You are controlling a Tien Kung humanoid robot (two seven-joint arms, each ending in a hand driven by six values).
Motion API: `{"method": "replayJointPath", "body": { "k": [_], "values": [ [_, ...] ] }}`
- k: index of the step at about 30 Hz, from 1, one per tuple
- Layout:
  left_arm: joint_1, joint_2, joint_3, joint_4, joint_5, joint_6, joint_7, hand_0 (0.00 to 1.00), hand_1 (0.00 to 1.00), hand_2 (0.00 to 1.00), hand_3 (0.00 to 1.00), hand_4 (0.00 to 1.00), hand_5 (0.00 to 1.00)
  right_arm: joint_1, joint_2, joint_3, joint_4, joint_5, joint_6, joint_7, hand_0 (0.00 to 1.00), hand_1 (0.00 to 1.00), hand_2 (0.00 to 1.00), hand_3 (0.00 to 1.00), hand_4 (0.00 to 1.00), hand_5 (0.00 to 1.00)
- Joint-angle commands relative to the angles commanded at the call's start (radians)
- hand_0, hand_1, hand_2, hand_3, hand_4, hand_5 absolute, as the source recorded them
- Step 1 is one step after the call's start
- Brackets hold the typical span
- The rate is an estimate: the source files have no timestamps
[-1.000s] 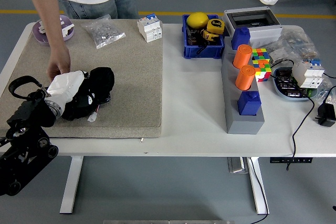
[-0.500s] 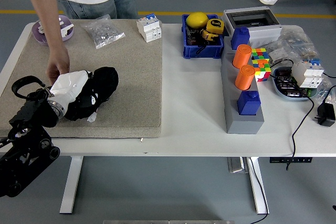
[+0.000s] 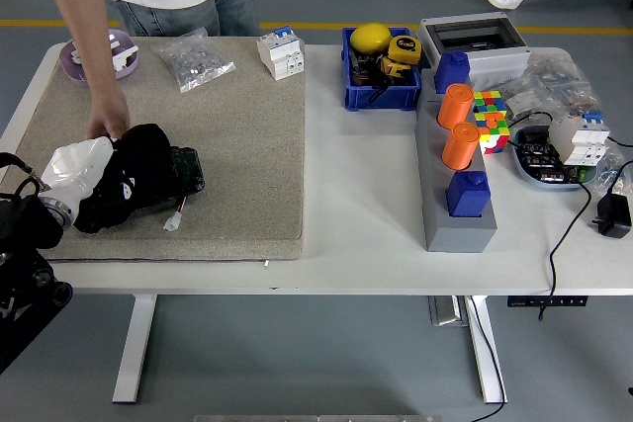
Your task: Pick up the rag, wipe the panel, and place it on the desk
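Half done, I judge: my left hand seems clamped on the rag; setting down remains.

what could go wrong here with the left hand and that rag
1. A person's hand rests right beside the left hand and the black rag, so a wiping stroke could hit it.
2. The rag is bunched over the panel, so it may drag the panel across the mat instead of wiping.
3. The loose white connector could snag.
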State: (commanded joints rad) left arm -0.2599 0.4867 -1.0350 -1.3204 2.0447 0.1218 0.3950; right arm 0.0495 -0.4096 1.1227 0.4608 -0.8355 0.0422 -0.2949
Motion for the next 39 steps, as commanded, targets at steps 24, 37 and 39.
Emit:
{"method": "replayJointPath", "body": {
  "k": [24, 37, 39],
  "values": [
    [0.149, 0.093, -0.180, 0.006, 0.027, -0.002, -0.003, 0.225, 0.146, 0.521, 0.450, 0.072, 0.002, -0.004, -0.006, 0.002, -0.001, -0.002, 0.000, -0.002, 0.767, 0.643, 0.712, 0.700, 0.998, 0.643],
    [0.131, 0.104, -0.231, 0.113, -0.018, 0.042, -0.040, 0.221, 0.146, 0.518, 0.449, 0.074, 0.002, 0.003, -0.006, -0.002, 0.000, -0.002, -0.003, -0.002, 0.766, 0.644, 0.712, 0.700, 0.998, 0.642],
    [0.114, 0.105, -0.225, 0.151, -0.038, 0.065, -0.063, 0.225, 0.146, 0.514, 0.449, 0.075, 0.002, 0.003, -0.006, -0.003, 0.000, -0.001, -0.003, -0.002, 0.767, 0.643, 0.712, 0.700, 0.998, 0.642]
  ]
}}
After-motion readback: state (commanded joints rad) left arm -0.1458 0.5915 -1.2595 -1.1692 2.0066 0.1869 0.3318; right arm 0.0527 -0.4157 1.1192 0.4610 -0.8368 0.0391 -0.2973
